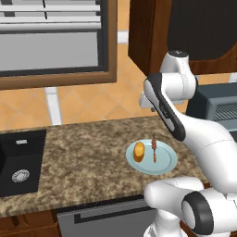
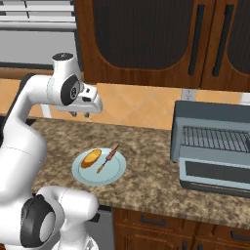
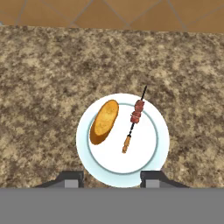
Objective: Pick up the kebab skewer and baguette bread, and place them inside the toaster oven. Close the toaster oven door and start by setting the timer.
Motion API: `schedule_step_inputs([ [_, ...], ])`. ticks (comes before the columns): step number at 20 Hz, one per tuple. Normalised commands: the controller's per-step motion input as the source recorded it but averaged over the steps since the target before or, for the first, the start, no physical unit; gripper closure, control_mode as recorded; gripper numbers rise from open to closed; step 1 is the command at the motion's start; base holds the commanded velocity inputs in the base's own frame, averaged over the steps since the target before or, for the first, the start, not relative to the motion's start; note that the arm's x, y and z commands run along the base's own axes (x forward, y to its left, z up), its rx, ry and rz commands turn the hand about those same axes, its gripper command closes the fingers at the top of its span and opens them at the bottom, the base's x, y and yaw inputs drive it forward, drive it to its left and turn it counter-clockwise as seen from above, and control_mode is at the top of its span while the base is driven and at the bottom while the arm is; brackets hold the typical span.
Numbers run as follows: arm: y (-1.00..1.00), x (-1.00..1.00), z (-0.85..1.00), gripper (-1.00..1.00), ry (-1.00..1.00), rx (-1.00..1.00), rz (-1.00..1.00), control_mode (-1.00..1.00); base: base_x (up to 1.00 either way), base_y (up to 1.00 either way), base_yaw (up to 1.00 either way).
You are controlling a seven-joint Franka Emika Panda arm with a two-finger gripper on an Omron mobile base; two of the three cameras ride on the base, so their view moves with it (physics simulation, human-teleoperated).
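Lying lengthwise beside baguette bread [image 3: 104, 122]: kebab skewer [image 3: 134, 121].

No lettering, label, brand mark or number can be read anywhere. Nothing legible is carried by the boxy grey-blue toaster oven [image 2: 215, 146] at the right, nor by the round pale-blue plate [image 3: 122, 140] set on the speckled brown stone counter [image 1: 83, 157].
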Motion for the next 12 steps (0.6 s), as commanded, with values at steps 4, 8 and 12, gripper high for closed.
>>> schedule_step_inputs([
  [4, 0.00, 0.00, 0.00, -1.00, 0.00, 0.00, 0.00, 1.00, 0.00, 0.00, 0.00],
  [8, 0.00, 0.00, 0.00, -1.00, 0.00, 0.00, 0.00, 1.00, 0.00, 0.00, 0.00],
  [12, 0.00, 0.00, 0.00, -1.00, 0.00, 0.00, 0.00, 1.00, 0.00, -0.10, 0.00],
])
